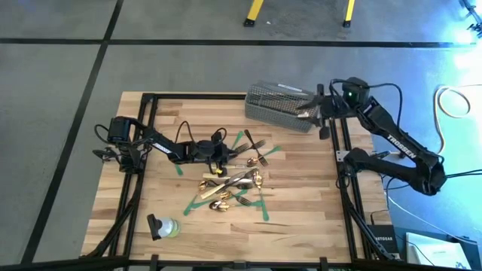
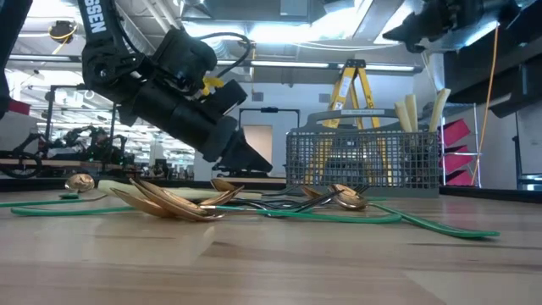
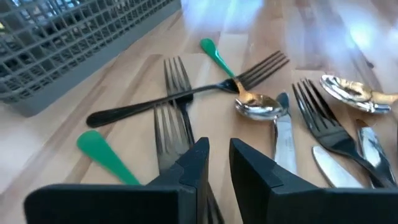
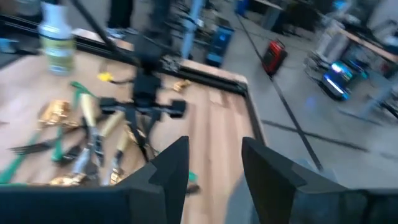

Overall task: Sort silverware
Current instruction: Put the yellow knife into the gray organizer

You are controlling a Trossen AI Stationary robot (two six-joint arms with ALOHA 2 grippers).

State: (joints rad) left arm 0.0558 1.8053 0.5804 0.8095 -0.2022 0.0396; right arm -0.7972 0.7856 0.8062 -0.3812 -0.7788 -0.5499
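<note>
- Several pieces of silverware [image 1: 235, 184] lie in a loose heap at the centre of the high view: gold spoons [image 1: 220, 205] toward the lower part, dark forks [image 1: 257, 144] at the upper right of the heap, and cream-handled knives [image 1: 239, 178] across the middle.
- Green cutlery handles stick out in and around the heap on the table [image 1: 301, 211].
- In the left wrist view, two forks [image 3: 177, 99] cross each other at upper centre, a spoon [image 3: 260, 106] sits just right of them, and more forks and knife blades show at the right edge.
- The left gripper [image 1: 223, 154] is at the heap's upper left edge in the high view; its fingers [image 3: 196, 163] stand a narrow gap apart, low over a fork. They do not pinch that fork.
- The basket [image 1: 280, 108] stands at the upper centre-right of the high view, near the table's far edge. In the low view cream handles [image 2: 413, 113] stand upright in it at its right side.
- The right gripper [image 1: 321, 113] hangs at the basket's right end, above it; its fingers [image 4: 171, 165] are clearly apart with nothing between them.
- A bottle [image 1: 163, 226] stands at the lower left of the table, well apart from the heap.
</note>
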